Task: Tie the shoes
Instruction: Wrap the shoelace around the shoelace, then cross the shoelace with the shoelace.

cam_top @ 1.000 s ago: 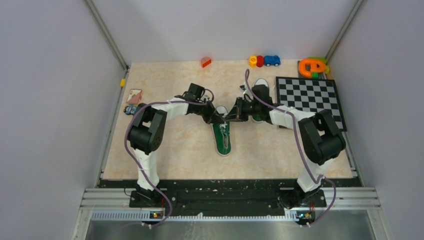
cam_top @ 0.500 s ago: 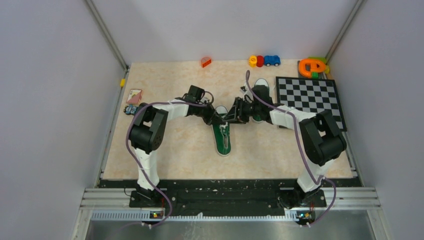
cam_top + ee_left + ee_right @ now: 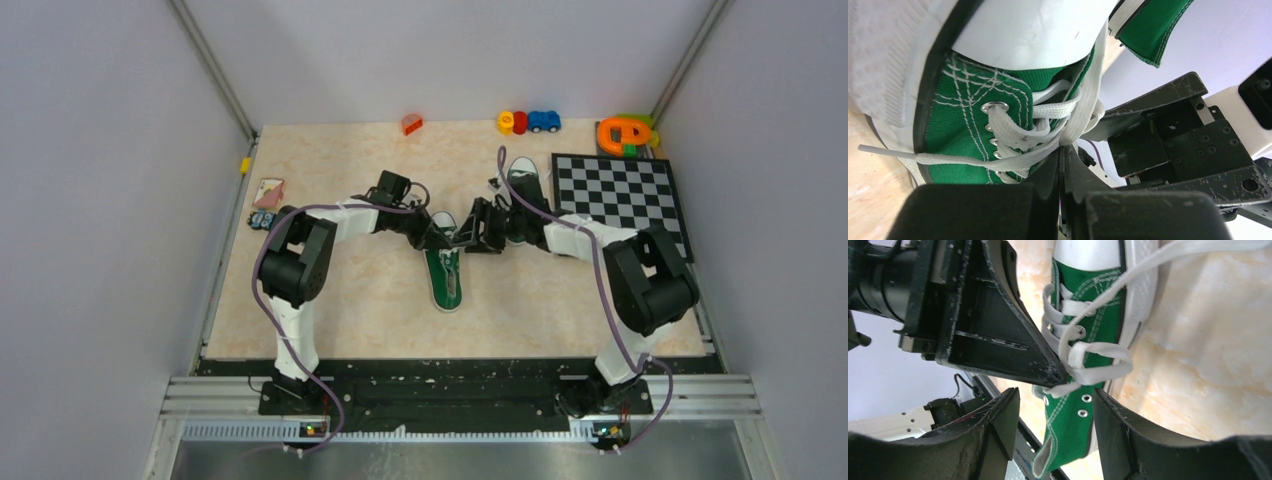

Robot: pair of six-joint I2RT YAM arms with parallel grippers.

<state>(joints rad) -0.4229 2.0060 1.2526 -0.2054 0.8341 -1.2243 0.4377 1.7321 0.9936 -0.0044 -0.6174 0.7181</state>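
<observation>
One green shoe (image 3: pixel 445 278) with a white sole lies in the middle of the table, toe pointing away from the arm bases. The other shoe (image 3: pixel 522 180) lies farther back, partly hidden by the right arm. My left gripper (image 3: pixel 438 238) is over the near shoe's laces. In the left wrist view it (image 3: pixel 1064 146) is shut on a white lace (image 3: pixel 1013 159) drawn from the eyelets. My right gripper (image 3: pixel 472 238) faces it from the right. In the right wrist view it (image 3: pixel 1055 402) stands open, with nothing between its fingers (image 3: pixel 1115 420), just short of the lace loop (image 3: pixel 1098 362).
A checkerboard (image 3: pixel 622 195) lies at the right, close to the right arm's elbow. Small toys stand along the back edge: an orange block (image 3: pixel 411 124), coloured cars (image 3: pixel 528 121) and an orange ring toy (image 3: pixel 625 133). A card (image 3: pixel 268 190) lies at the left edge.
My right gripper has opened, let go of the lace and drawn back a little to the right. The left gripper keeps its pinch on the lace in the same place.
</observation>
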